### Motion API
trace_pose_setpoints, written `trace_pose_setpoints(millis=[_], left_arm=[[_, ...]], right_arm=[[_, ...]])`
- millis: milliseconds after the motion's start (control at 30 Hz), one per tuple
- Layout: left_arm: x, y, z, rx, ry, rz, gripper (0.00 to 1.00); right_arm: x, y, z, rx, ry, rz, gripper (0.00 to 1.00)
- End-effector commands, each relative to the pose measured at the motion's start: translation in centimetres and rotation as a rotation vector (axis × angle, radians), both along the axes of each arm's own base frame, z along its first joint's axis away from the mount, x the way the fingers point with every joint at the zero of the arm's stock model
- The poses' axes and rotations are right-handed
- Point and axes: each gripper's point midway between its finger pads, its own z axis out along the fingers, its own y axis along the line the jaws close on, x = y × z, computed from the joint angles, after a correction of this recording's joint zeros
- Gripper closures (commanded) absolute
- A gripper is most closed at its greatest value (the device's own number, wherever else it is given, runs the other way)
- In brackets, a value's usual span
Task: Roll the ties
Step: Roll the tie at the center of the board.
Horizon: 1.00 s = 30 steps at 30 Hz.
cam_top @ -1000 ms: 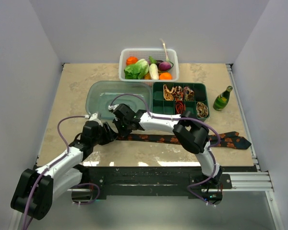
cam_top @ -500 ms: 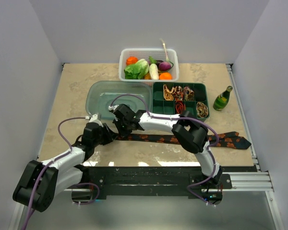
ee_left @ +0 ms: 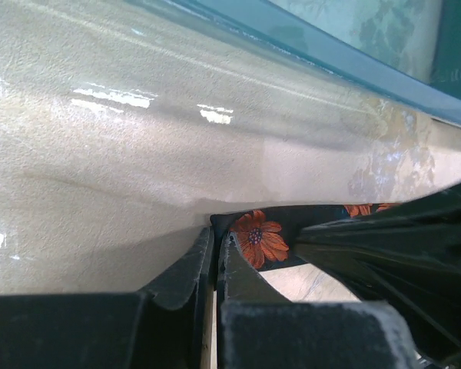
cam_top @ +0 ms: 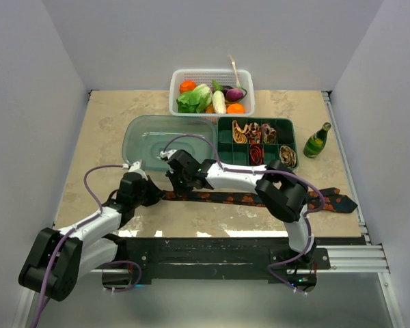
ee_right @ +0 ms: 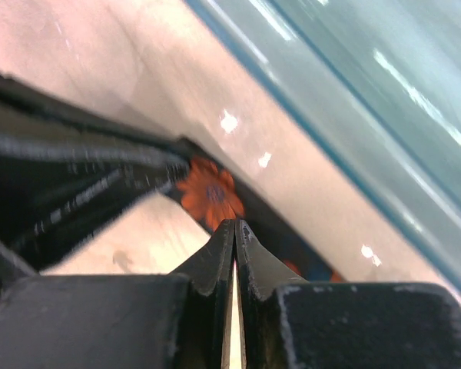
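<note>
"So, where do the pincers stand?"

"The left pincer [ee_left: 215, 244] is shut at the narrow end of the black tie [cam_top: 328, 200] and the right pincer is shut just over the tie a little further along, tips facing each other."

"And the rest of it?"

"Flat along the counter's [cam_top: 102, 137] near edge, wide tip toward the right corner. Rolling is only starting, I'd judge. Next they must turn that end over tightly without letting it slip."

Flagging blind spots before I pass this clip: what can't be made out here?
Top view: the black tie, its end hidden under the left gripper and right gripper.
Both wrist views: whether fabric sits between the shut fingers; the fingers themselves hide it.
Top view: rolled ties in the green tray, too small to count.
</note>
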Motion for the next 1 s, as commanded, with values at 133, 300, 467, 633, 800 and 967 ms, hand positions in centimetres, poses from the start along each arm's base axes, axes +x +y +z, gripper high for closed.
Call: trace_pose_setpoints(millis=[133, 300, 467, 633, 800, 967], left_arm=[[0.7, 0.2, 2.0, 0.04, -0.007, -0.018, 1.0], [0.8, -0.1, 3.3, 0.022, -0.043, -0.035, 1.0], [0.6, 0.2, 4.4, 0.026, -0.058, -0.024, 1.0], [0.7, -0.3, 5.4, 0.006, -0.077, -0.043, 1.0], [0.9, -0.3, 6.2, 0.001, -0.094, -0.042, 1.0], [0.9, -1.4, 7.0, -0.036, -0.114, -0.093, 1.0]], right_arm=[[0.8, 1.2, 2.5, 0.115, -0.06, -0.028, 0.95], [0.6, 1.6, 1.3, 0.111, -0.04, -0.019, 0.95], [0.3, 1.8, 0.9, 0.126, -0.026, -0.01, 0.96], [0.1, 1.8, 1.0, 0.148, -0.026, -0.016, 0.96], [-0.4, 1.9, 0.6, 0.162, -0.004, -0.014, 0.96], [-0.5, 1.8, 0.1, 0.18, 0.008, -0.03, 0.97]])
